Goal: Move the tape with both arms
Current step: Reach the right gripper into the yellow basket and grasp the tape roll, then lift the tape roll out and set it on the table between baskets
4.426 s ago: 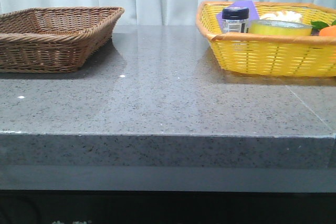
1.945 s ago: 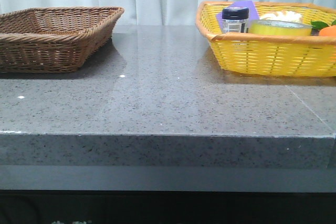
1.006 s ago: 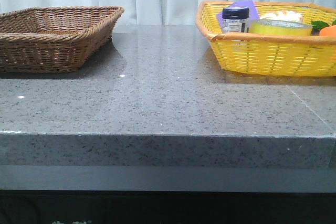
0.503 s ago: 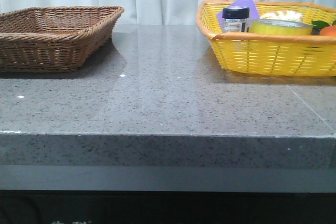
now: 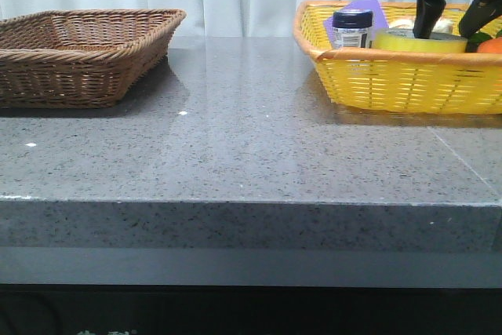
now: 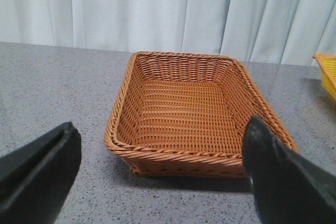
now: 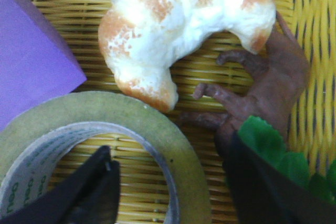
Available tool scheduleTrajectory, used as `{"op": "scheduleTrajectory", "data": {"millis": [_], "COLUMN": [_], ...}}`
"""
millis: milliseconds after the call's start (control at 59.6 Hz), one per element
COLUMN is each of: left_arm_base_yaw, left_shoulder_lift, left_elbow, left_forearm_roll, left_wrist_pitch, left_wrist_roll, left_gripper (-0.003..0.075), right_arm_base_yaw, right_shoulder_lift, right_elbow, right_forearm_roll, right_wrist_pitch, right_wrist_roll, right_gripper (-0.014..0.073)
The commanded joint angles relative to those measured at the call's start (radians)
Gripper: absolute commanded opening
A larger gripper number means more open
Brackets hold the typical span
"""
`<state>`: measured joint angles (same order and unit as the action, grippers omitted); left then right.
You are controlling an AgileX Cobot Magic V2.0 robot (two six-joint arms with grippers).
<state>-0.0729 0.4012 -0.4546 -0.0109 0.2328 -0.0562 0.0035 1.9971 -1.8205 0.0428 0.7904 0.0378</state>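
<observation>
The tape (image 5: pixel 418 41), a yellow roll with a white core and green lettering, lies flat in the yellow basket (image 5: pixel 400 80) at the back right. My right gripper (image 5: pixel 449 27) is open and low over it. In the right wrist view one finger (image 7: pixel 86 192) is inside the tape's (image 7: pixel 176 148) core hole and the other finger (image 7: pixel 268 187) is outside the ring, so the jaws straddle its wall without closing on it. My left gripper (image 6: pixel 163 182) is open and empty, a little in front of the brown wicker basket (image 6: pixel 184 114). It does not show in the front view.
The yellow basket also holds a dark-lidded jar (image 5: pixel 351 27), a purple box (image 7: pixel 29 72), a bread roll (image 7: pixel 178 30), an orange (image 5: pixel 491 46), green leaves (image 7: pixel 268 145) and a brown root-like piece (image 7: pixel 268 87). The brown basket (image 5: pixel 78 56) stands at the back left of the grey stone table (image 5: pixel 243 147).
My right gripper has come down from the top right into the yellow basket and now straddles the tape's wall. The tape and the baskets have not moved.
</observation>
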Motion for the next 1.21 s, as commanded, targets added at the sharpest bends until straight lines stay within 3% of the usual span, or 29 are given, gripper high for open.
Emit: {"op": "scheduleTrajectory", "data": {"millis": [0, 84, 285, 520, 587, 1039, 1190], "left_arm_base_yaw": [-0.002, -0.002, -0.002, -0.002, -0.002, -0.002, -0.002], "left_shoulder_lift": [0.013, 0.013, 0.013, 0.013, 0.013, 0.013, 0.013], "left_elbow": [-0.038, -0.038, -0.038, -0.038, -0.038, -0.038, -0.038], "left_forearm_roll": [0.011, 0.011, 0.011, 0.011, 0.011, 0.011, 0.011], "left_wrist_pitch": [-0.081, -0.081, -0.081, -0.081, -0.081, -0.081, -0.079], "left_wrist_roll": [-0.008, -0.008, -0.008, -0.008, -0.008, -0.008, -0.008], "left_gripper": [0.0617, 0.0617, 0.0616, 0.0616, 0.0616, 0.0616, 0.0616], "right_arm_base_yaw": [-0.004, -0.004, -0.004, -0.004, -0.004, 0.002, 0.059], "right_shoulder_lift": [-0.051, -0.042, -0.029, -0.037, -0.041, -0.208, -0.312], "right_elbow": [-0.037, -0.037, -0.037, -0.065, -0.082, -0.138, -0.111], "right_forearm_roll": [-0.011, -0.011, -0.012, -0.014, -0.014, -0.015, -0.014], "right_wrist_pitch": [-0.035, -0.031, -0.012, 0.004, 0.019, 0.054, 0.04], "right_wrist_roll": [-0.001, -0.002, -0.004, -0.004, -0.004, -0.004, -0.021], "right_gripper": [0.0353, 0.0309, 0.0299, 0.0013, -0.0028, -0.0036, -0.0036]}}
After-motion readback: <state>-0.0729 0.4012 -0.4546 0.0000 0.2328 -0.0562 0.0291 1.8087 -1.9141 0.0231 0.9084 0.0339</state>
